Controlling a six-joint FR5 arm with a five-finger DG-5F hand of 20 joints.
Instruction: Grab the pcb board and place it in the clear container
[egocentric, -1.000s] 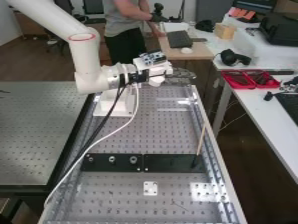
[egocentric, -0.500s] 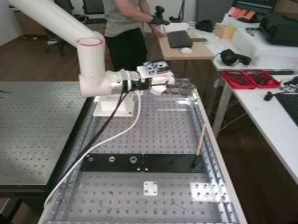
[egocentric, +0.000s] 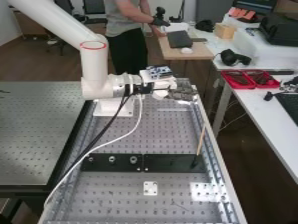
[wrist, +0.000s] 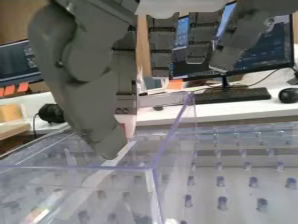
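At the far end of the perforated bench, the dark grey hand (egocentric: 181, 93) is over the surface near the right rail. In the wrist view the hand (wrist: 78, 65) hangs large above the clear container (wrist: 155, 169), whose transparent walls and corner edge lie under it. A small pale and reddish patch appears beside the hand's lowest part; I cannot tell whether it belongs to a pcb board. What the hand may hold is hidden.
Black plates (egocentric: 174, 163) cross the bench, with a thin wooden stick (egocentric: 201, 140) standing at their right end. Nearer lies a small white plate (egocentric: 150, 188). Red trays (egocentric: 251, 79) sit on the white side table. Cables hang from the arm.
In the high view the hand has come down the picture, lower over the bench. The bench items have stayed in place.
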